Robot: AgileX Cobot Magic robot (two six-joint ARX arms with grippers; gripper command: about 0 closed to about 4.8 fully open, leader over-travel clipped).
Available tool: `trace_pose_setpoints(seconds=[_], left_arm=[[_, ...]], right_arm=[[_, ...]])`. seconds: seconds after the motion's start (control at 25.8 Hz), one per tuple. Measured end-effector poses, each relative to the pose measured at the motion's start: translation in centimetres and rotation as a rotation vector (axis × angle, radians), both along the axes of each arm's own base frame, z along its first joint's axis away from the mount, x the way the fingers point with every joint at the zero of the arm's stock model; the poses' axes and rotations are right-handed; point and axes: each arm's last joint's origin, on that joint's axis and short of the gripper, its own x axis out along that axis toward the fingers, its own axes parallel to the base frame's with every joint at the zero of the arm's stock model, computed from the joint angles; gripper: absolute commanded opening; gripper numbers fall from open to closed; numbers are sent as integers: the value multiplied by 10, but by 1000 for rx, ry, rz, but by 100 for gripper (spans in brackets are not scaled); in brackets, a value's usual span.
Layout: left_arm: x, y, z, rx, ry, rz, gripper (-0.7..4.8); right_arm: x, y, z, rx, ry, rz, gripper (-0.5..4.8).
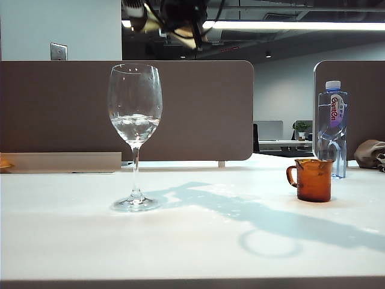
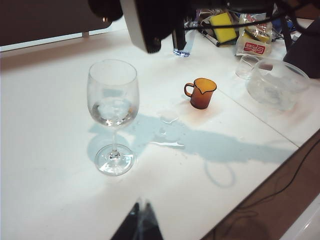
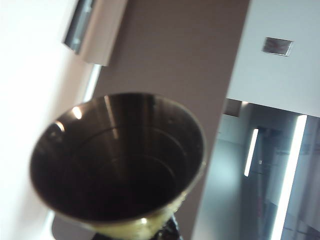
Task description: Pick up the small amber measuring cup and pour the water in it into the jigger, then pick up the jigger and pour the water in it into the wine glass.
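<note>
White desk (image 1: pixel 198 241) in the foreground, crossed by soft shadows. Behind it, brown partition panels (image 1: pixel 198 108) with rounded corners. A pale wall (image 1: pixel 66 24) at upper left carries a metal switch plate (image 1: pixel 58 52). A fluorescent ceiling light (image 1: pixel 295 25) runs across the dark ceiling; a further office with a potted plant (image 1: pixel 301 127) shows between the panels.

The right gripper (image 1: pixel 174 24) is hanging high above the back of the surface, showing as a dark, nearly black mass with pale cream patches, and black cables (image 1: pixel 197 27) are looping down across it. From the left wrist view its casing (image 2: pixel 142 25) is looking boxy, with a light grey face and black sides. The left gripper (image 2: pixel 141 224) is sitting over the near edge of the surface, its jaws appearing as two slim, dark, blurred tips.
</note>
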Motion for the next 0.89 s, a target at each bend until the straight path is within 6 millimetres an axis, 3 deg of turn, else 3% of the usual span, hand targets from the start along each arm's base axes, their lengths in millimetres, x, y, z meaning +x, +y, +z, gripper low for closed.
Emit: trace_pose_setpoints(seconds=[0.19,0.35,0.54,0.7,0.77,0.89], left_arm=[[0,0,0,0,0,0,-2],[0,0,0,0,0,0,-2],[0,0,0,0,0,-1,-2],[0,0,0,0,0,0,-2],[0,0,0,0,0,0,-2],[0,0,0,0,0,0,-2]], right_arm=[[-1,-1,17,38,-40,12,-4],[-2,-1,16,101,11,7,-4],[5,-11,9,369,196,-148,-4],[13,-45,3,691,351,-284,-4],[9,-69,-8,929,461,-285,-4],[-2,-89,-59,1159,625,-243,-4]])
